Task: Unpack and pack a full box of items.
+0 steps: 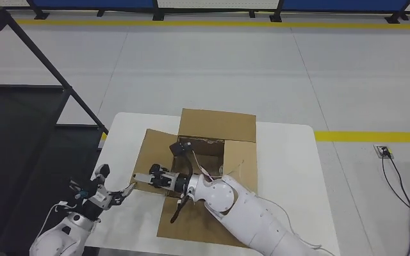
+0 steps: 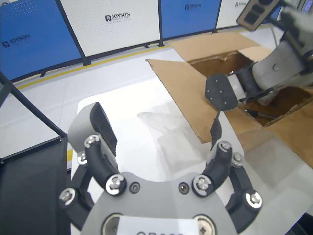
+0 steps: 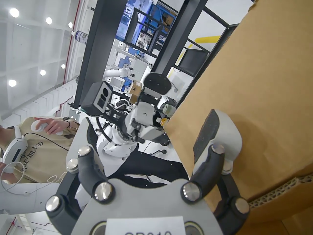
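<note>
The right gripper [image 3: 151, 118] is nearest, its fingers [image 3: 205, 133] spread wide with nothing between them. It hangs over the 9 o'clock flap [image 1: 157, 153] of the cardboard box [image 1: 218, 125], one finger just beside the flap's brown face. Whether it touches the flap cannot be told.

The box stands at the middle of the white table [image 1: 288, 166], top open, its flaps folded outward at 12, 3, 6 and 9 o'clock. A slim, dark pen-like item [image 2: 260, 115] lies on the bottom inside.

The left gripper [image 1: 116, 180] hovers at 8 o'clock from the box, over bare tabletop near the table's edge. It is also parted and empty, apart from the flap's corner and facing the box.
</note>
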Robot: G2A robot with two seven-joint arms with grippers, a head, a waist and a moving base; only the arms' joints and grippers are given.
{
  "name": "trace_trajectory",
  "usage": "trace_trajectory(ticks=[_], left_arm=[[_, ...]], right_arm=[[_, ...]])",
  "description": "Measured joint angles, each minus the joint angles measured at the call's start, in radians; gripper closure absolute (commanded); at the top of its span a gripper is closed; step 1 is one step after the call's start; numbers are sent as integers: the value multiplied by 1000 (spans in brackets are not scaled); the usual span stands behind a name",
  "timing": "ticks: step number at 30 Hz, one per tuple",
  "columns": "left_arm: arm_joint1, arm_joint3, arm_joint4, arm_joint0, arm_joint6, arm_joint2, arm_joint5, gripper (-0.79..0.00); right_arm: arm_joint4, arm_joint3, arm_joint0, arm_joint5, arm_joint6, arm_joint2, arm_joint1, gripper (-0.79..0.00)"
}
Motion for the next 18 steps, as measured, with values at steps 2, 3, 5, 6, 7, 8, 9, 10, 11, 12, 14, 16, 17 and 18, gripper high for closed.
trace_trajectory(ticks=[2, 3, 5, 6, 7, 8, 9, 10, 11, 12, 14, 16, 17, 18], left_arm=[[-1, 15, 23, -19, -20, 23, 11, -785], [-1, 24, 36, -29, -30, 34, 16, -785], [-2, 37, 47, -39, -40, 45, 21, -785], [-2, 45, 51, -44, -44, 49, 25, -785], [-2, 52, 53, -46, -48, 51, 27, -785], [-2, 57, 55, -49, -51, 53, 29, -785], [-2, 64, 56, -52, -55, 55, 29, -785], [-1, 69, 57, -54, -59, 56, 29, -785], [-1, 73, 58, -56, -64, 58, 28, -785], [-1, 78, 61, -59, -73, 60, 25, -785], [0, 83, 69, -63, -91, 62, 24, -785], [1, 83, 76, -64, -98, 65, 26, -785], [1, 83, 75, -63, -97, 66, 26, -785], [1, 84, 73, -62, -96, 65, 25, -785]], right_arm=[[0, -9, -5, -16, 4, 13, 1, -785], [0, -22, -12, -32, 5, 26, 5, -785], [1, -52, -28, -58, 14, 52, 15, -785], [0, -79, -41, -75, 24, 74, 24, -785], [-3, -103, -53, -85, 34, 92, 32, -785], [-7, -129, -67, -93, 45, 112, 41, -785], [-11, -169, -88, -99, 63, 141, 54, -785], [-13, -201, -106, -102, 78, 164, 64, -785], [-15, -236, -126, -103, 94, 188, 75, -785], [-17, -287, -156, -102, 117, 222, 89, -785], [-25, -373, -211, -105, 155, 278, 113, -785], [-56, -485, -289, -106, 194, 353, 141, -785], [-70, -534, -325, -101, 208, 385, 153, -785], [-86, -599, -374, -95, 226, 426, 167, -785]])
